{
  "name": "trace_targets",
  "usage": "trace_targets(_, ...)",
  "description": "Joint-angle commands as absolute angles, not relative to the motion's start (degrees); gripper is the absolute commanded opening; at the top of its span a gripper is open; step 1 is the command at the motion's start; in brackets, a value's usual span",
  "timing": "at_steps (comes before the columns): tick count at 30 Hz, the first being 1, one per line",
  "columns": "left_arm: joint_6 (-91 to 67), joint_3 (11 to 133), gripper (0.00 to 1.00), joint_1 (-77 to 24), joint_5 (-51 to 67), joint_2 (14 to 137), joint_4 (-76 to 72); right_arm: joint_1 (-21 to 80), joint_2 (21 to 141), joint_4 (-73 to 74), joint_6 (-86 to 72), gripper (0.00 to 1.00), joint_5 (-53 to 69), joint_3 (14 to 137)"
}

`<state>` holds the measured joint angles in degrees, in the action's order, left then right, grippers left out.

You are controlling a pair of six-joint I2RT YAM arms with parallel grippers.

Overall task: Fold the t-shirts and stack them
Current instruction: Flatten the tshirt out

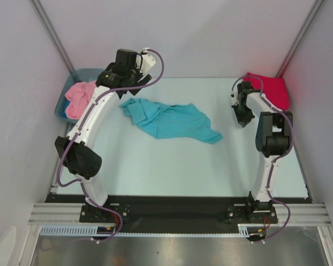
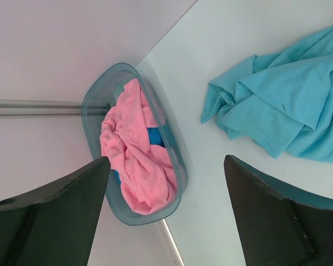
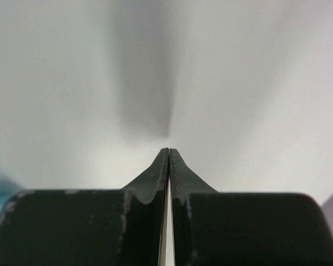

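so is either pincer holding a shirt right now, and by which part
Nothing is held. The left pincer is open and empty; the right pincer is shut on nothing.

Shows pink t-shirt [image 2: 136,166] heaped in grey-blue tub [image 2: 93,97] at bench [image 2: 222,50] edge, turquoise t-shirt [image 2: 283,105] crumpled on bench apart from tub, and left tool [image 2: 166,163] spread wide.

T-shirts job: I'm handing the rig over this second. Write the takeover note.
Left gripper: open, empty, raised near the tub.
Right gripper: shut, nothing in it.
Turquoise t-shirt: crumpled in the middle of the table.
Pink t-shirt: bunched in the tub, far left corner.
Red t-shirt: folded at the far right corner.
Done: no stack, only the red t-shirt folded.
Left: fold the rest, then stack.
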<state>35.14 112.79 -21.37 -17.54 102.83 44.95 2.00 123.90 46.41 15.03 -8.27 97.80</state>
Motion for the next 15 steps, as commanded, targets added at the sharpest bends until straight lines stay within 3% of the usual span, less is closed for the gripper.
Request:
trace_targets(1,36.5,113.6,0.90,-21.4,-16.4,100.7,42.1,3.4,115.0,44.1,16.0,0.05,-11.7,92.6)
trace_targets(5,35.9,114.6,0.90,-21.4,-15.9,101.9,41.8,7.5,112.3,44.5,17.4,0.19,-13.0,93.0)
trace_targets(6,35.6,114.7,0.90,-21.4,-15.5,102.0,41.7,8.5,111.6,44.3,17.8,0.35,-13.2,93.2)
trace_targets(9,35.2,114.8,0.90,-21.5,-15.0,102.6,41.7,12.0,111.7,43.9,19.2,0.68,-13.3,95.1)
trace_targets(15,36.3,115.2,0.90,-22.0,-15.3,103.7,41.7,12.5,120.0,48.1,15.4,0.72,-2.7,106.7)
